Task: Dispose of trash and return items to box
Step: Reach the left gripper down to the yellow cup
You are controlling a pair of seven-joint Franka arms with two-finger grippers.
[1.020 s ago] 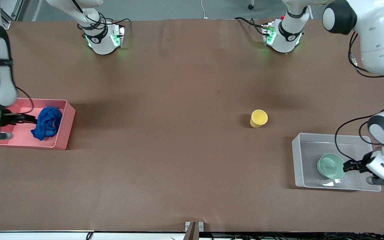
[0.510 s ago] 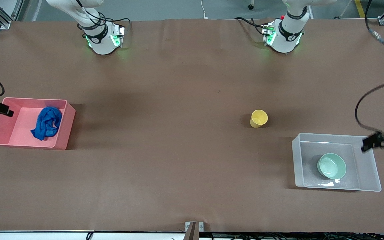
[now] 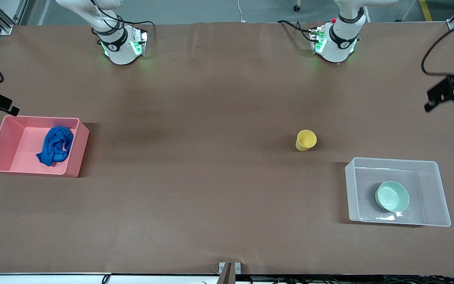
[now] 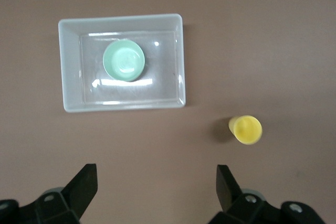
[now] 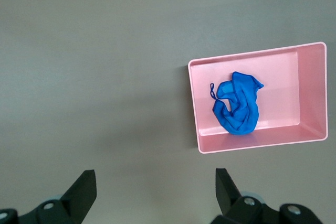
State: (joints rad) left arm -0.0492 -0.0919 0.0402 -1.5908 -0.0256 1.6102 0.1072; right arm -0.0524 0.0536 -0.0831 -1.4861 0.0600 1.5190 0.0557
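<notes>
Over the table edge at the left arm's end, left gripper [image 4: 153, 184] hangs spread wide, empty. Right gripper [image 5: 152, 184] likewise parted and empty, up at the right arm's end edge. Blue rag [image 3: 55, 145] lies in pink bin [image 3: 75, 165] there. Mint bowl [image 3: 392, 196] sits in clear box [image 3: 432, 193] near the left arm's front corner. Yellow cup [image 3: 306, 140] stands on bare table [image 3: 195, 118] near the box, farther from the camera.

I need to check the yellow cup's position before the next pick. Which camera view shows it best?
The left wrist view: it looks straight down on the yellow cup, showing its open mouth, standing apart from the clear box. The front view also shows the cup, smaller. The right wrist view doesn't show it.
</notes>
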